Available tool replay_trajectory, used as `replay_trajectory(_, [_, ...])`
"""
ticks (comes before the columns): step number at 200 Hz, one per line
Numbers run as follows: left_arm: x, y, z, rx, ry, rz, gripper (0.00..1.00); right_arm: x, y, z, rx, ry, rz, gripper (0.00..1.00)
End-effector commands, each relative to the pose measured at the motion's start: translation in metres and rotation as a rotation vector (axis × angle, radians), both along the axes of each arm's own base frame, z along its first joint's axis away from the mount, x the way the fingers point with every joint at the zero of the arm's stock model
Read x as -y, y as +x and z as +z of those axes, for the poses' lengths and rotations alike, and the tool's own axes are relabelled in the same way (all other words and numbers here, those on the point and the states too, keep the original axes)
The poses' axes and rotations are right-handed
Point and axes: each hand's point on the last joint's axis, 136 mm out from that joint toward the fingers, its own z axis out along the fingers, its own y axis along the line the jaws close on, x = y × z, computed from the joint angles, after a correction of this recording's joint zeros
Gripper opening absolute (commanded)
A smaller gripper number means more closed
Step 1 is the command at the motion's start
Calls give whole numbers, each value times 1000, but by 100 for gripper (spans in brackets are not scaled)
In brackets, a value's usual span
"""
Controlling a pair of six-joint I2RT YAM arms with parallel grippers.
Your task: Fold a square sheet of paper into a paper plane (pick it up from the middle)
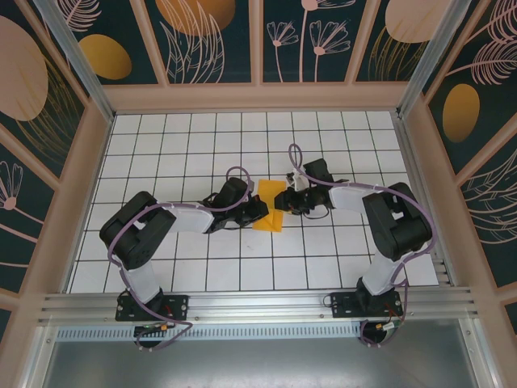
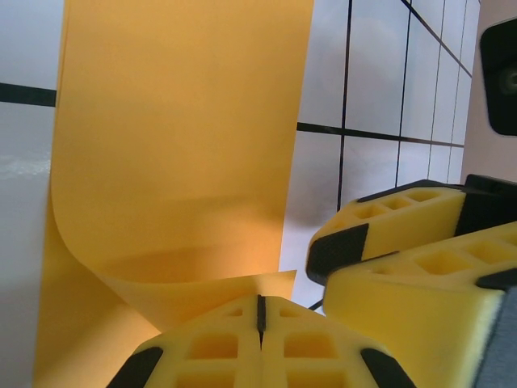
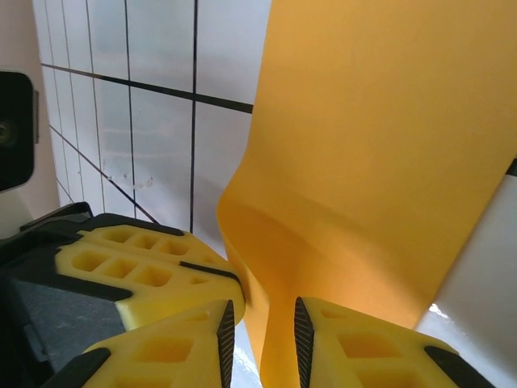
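Mid-fold at the centre of the white-tiled worktop (image 1: 186, 153), two arms meeting nose to nose.

Pinches a curled edge of the square sheet of paper (image 2: 178, 137) in the clenched left claw (image 2: 260, 311), seemingly to anchor it. Sets the right claw (image 3: 260, 323) part-open, pads apart, with the paper standing loose in the gap, likely ahead of a fresh bite. Shows the sheet bowed and partly off the tiles between both claws, no dart shape apparent yet.

Robot lab test cell: white grid-tiled table (image 1: 186, 145), floral-print panels (image 1: 214, 48) walling it, aluminium rail (image 1: 258, 305) along its near edge.
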Motion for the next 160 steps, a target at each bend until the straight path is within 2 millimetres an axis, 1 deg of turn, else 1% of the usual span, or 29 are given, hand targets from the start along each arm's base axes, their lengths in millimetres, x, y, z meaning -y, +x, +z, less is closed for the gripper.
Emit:
replay_trajectory(1, [4, 3, 2, 6, 2, -1, 0, -7, -2, -4, -3, 13, 33, 25])
replay_trajectory(14, [4, 3, 2, 6, 2, 0, 0, -9, -2, -4, -1, 16, 40, 22])
replay_trajectory(71, [4, 2, 2, 5, 3, -5, 0, -16, -1, -4, -2, 36, 49, 21])
replay_trajectory(102, [3, 2, 3, 6, 1, -3, 0, -16, 0, -3, 2, 40, 46, 16])
replay_trajectory(130, [3, 2, 6, 11, 0, 0, 0, -15, 2, -4, 8, 31, 32, 6])
replay_trajectory(152, [4, 3, 15, 26, -14, 0, 0, -7, 6, -5, 28, -10, 5, 4])
replay_trajectory(160, [5, 4, 19, 35, -21, -2, 4, -3, 8, -7, 33, -28, -9, 3])
